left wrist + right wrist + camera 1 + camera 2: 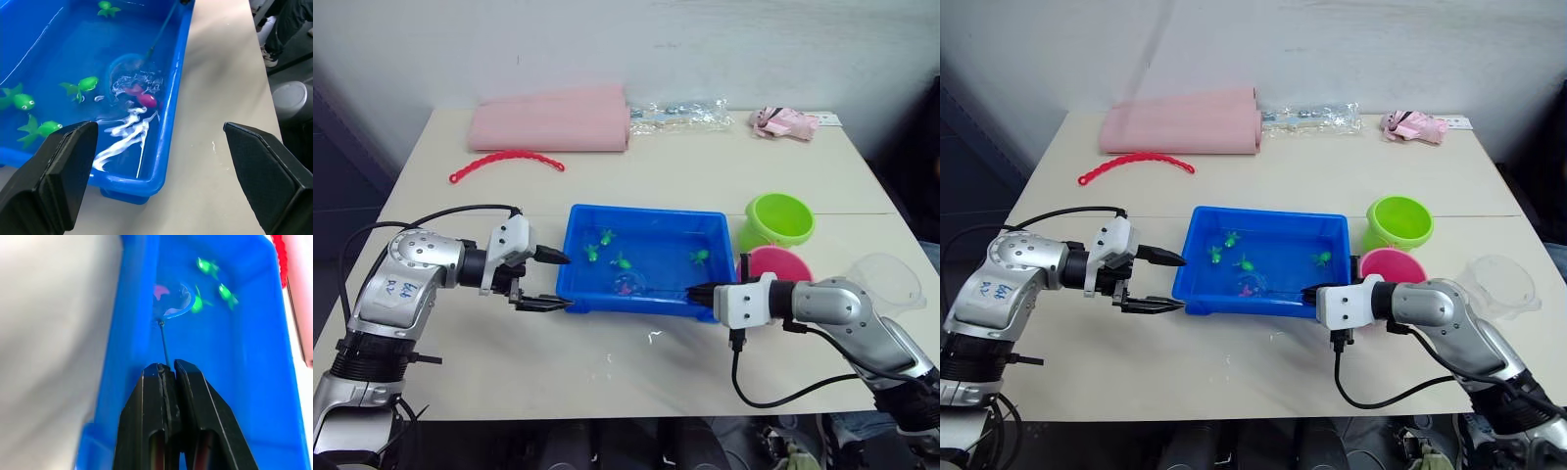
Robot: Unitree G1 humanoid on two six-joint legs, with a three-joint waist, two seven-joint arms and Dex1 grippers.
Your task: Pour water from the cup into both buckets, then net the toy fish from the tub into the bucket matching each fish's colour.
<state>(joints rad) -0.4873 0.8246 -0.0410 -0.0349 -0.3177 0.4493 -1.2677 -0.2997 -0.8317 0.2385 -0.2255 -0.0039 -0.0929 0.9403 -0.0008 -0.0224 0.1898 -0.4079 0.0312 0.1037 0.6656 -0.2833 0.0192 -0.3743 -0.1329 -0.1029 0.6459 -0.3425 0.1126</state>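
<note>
The blue tub [646, 210] stands mid-table, holding water and several green toy fish [622, 261]. My right gripper [697, 292] is shut on the net's thin wire handle at the tub's front right corner. The net's hoop [128, 73] is under the water, and a pink fish [146, 100] lies at its edge. My left gripper [553, 281] is open at the tub's left wall, with the front left corner between its fingers [63, 171]. The green bucket [777, 220] and the pink bucket [781, 262] stand upright right of the tub. The clear cup [889, 282] sits further right.
A folded pink cloth [553, 122], a red beaded strip [504, 159], a clear plastic bag [680, 116] and a pink wrapper [783, 122] lie along the table's far side. A black cable [773, 392] loops below my right wrist.
</note>
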